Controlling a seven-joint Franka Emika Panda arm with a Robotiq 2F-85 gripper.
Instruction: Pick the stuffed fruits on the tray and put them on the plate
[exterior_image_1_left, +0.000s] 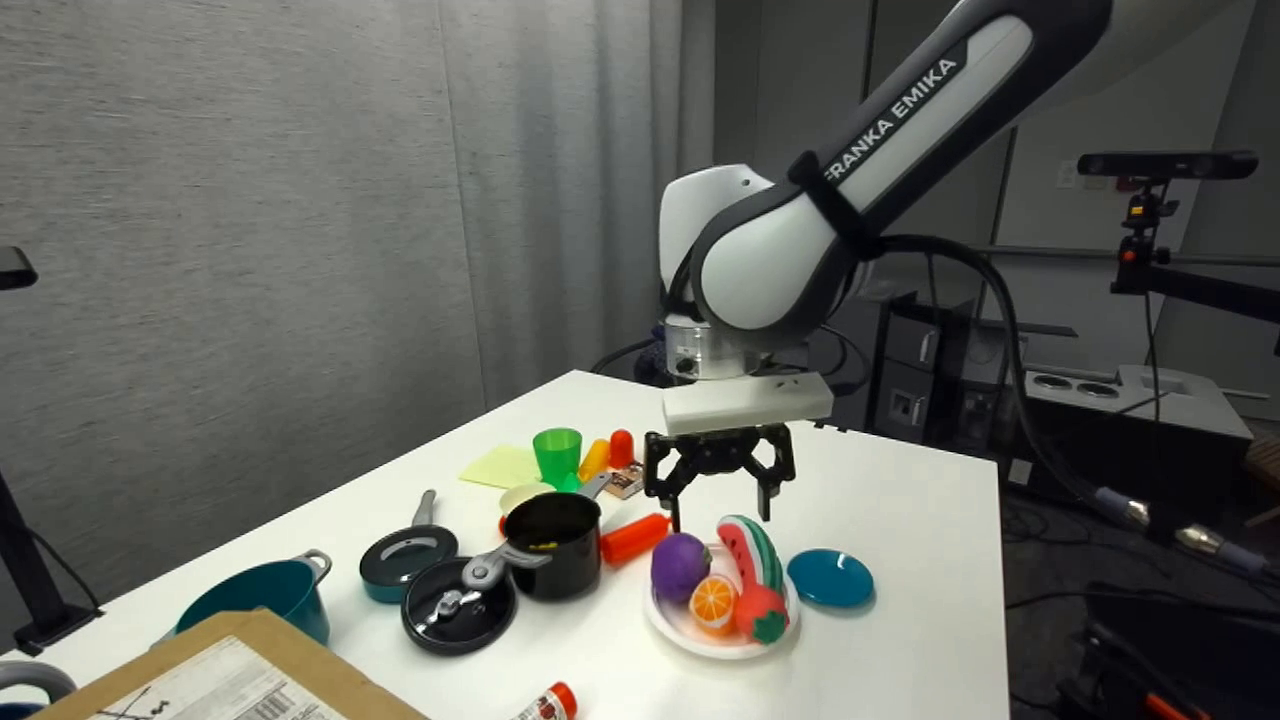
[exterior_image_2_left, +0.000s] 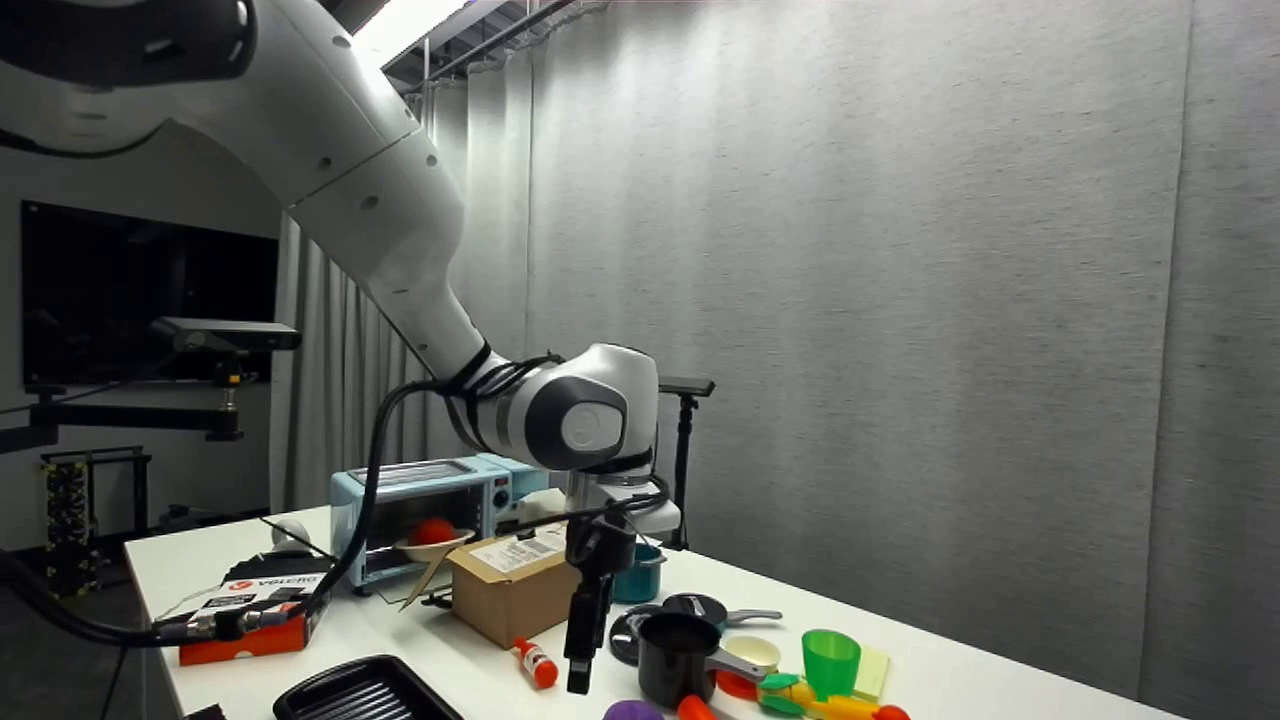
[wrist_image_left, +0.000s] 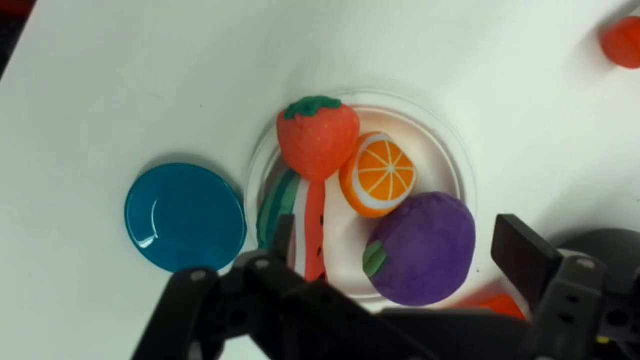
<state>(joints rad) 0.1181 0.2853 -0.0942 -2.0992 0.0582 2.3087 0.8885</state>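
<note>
The plate (wrist_image_left: 434, 161) stands on the table (exterior_image_1_left: 930, 640), nearer the right edge than the left as an exterior view shows them, with the dish (wrist_image_left: 185, 217) just beside it toward that right edge. On the plate lie the watermelon (wrist_image_left: 312, 225), strawberry (wrist_image_left: 318, 142), orange (wrist_image_left: 382, 172) and plum (wrist_image_left: 425, 250).

The watermelon's long axis runs nearly up and down the wrist view, aslant to the table edge that cuts the upper left corner there. Its striped rind faces the dish, its red flesh the middle of the plate, and one end meets the strawberry. The strawberry's tip points in toward the watermelon; its leafy end points outward over the plate's rim. The orange sits just against the strawberry, its segmented face tilted up. The plum is nearly round, with its green stem turned toward the watermelon.

In both exterior views the arm (exterior_image_1_left: 925, 135) slopes down to a bent wrist, from which the gripper (exterior_image_1_left: 720, 514) hangs above the plate with its fingers pointing down. The jaws stand wide apart and empty. In the wrist view the plum shows between them; one finger hides part of the watermelon, and the other appears beyond the plate's rim.

Away from the right edge, the red tube (exterior_image_1_left: 635, 540) lies between the plate and the black pot (exterior_image_1_left: 565, 575).
</note>
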